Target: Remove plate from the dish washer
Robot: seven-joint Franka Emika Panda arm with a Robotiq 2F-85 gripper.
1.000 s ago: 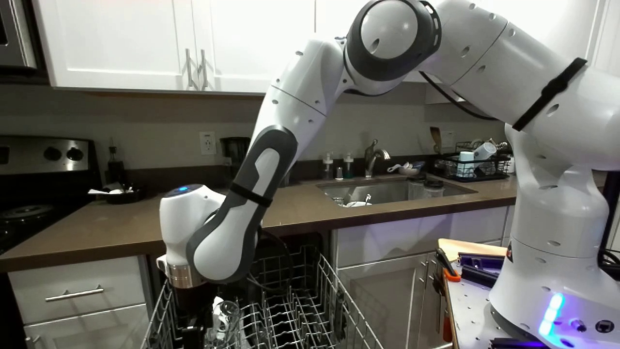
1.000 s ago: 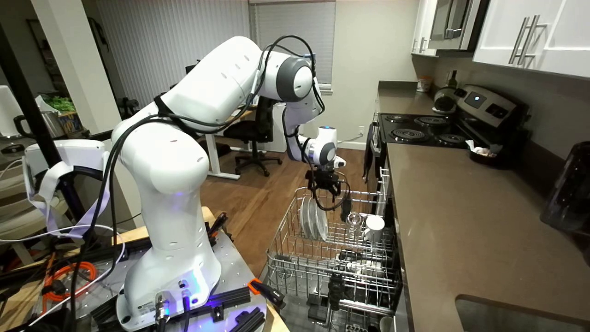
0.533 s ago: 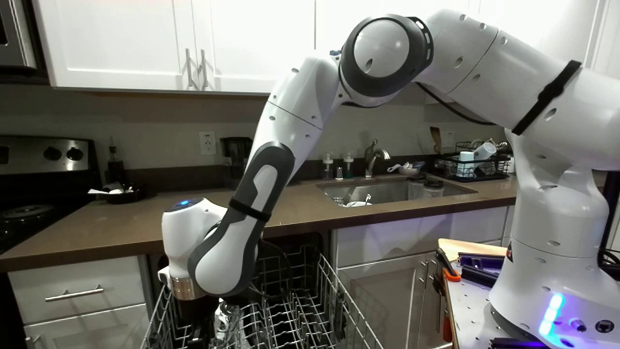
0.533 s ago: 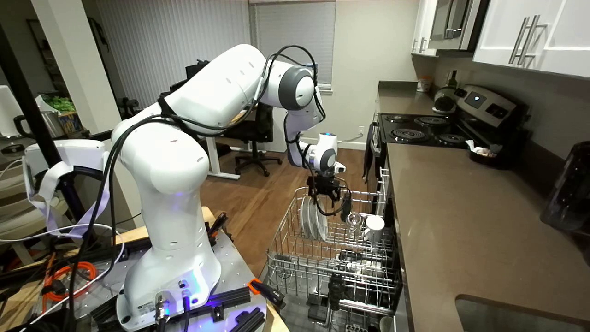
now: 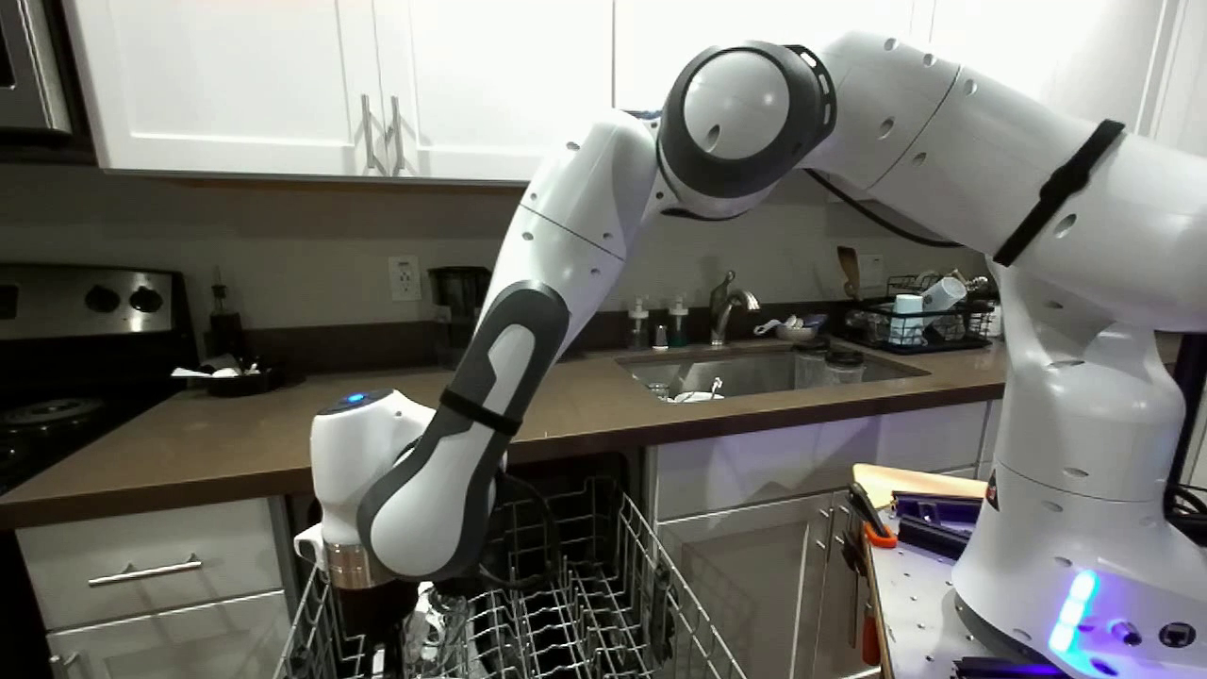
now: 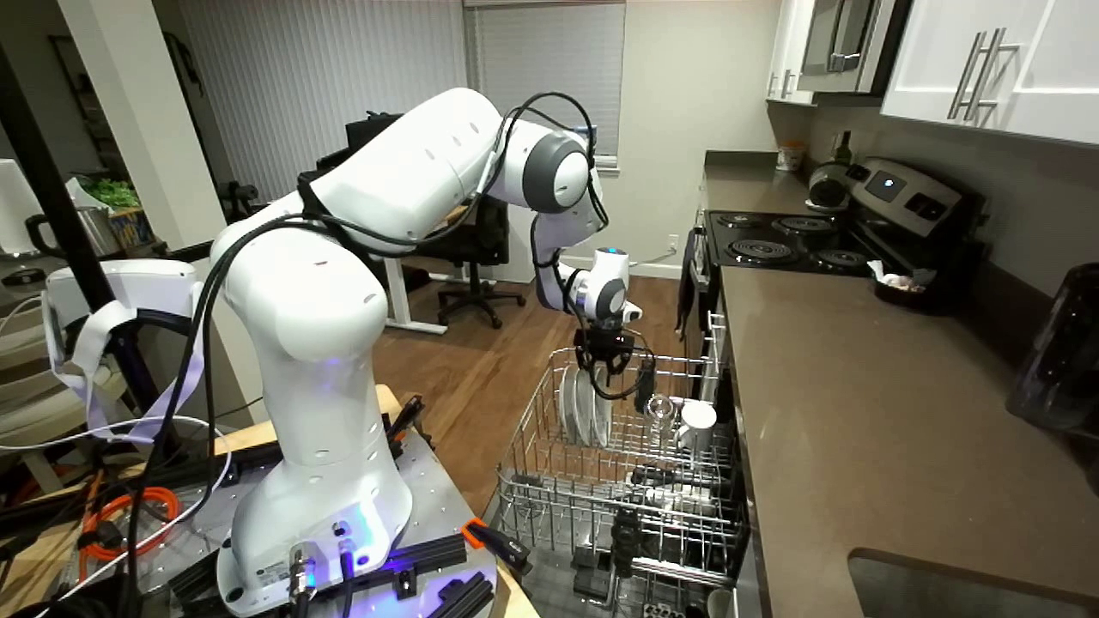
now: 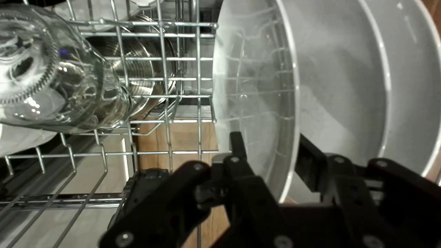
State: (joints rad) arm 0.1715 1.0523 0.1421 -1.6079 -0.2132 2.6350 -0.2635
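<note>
Pincer apart, astride the leftmost plate in the wrist view, which stands on edge in the dish washer rack; contact undetermined.

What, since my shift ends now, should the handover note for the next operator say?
Gripper: open, astride the edge of the plate; no firm grip is visible.
Plate: on edge in the dishwasher rack, beside two more plates.
Done: gripper lined up around the plate's edge.
Left: close on it, then lift it out; plate not yet removed.
</note>
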